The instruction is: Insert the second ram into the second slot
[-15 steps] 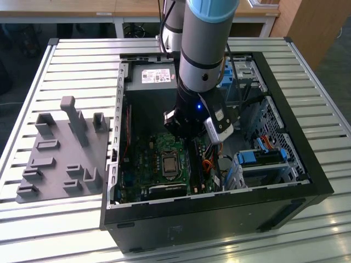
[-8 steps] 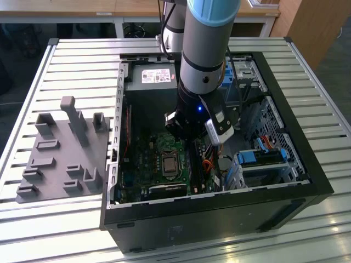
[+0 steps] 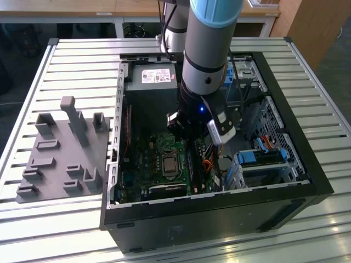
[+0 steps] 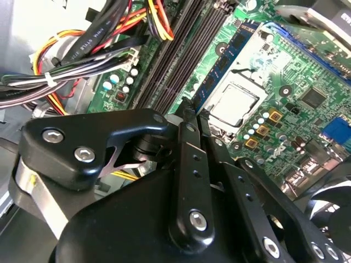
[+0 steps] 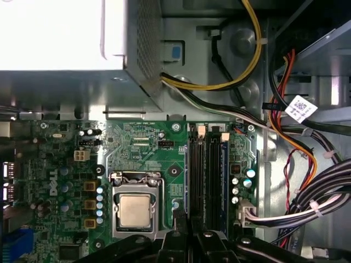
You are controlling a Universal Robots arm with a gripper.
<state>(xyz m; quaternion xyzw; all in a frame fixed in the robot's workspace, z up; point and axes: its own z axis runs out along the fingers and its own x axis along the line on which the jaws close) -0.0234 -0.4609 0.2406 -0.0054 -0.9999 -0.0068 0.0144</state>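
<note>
Gripper (image 4: 192, 112) is pinching down narrow on the ram stick (image 4: 224, 61), holding it on edge and running the same way as the slots (image 5: 207, 175) beside the processor (image 5: 134, 211). I'm guessing that's so its bottom edge is facing a slot. It's looking not seated yet.

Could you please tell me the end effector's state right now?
End effector: closed, at one end of the second ram standing beside the processor socket; whether it grips the stick cannot be told.

The arm (image 3: 205, 49) points its gripper (image 4: 193, 116) downward.
</note>
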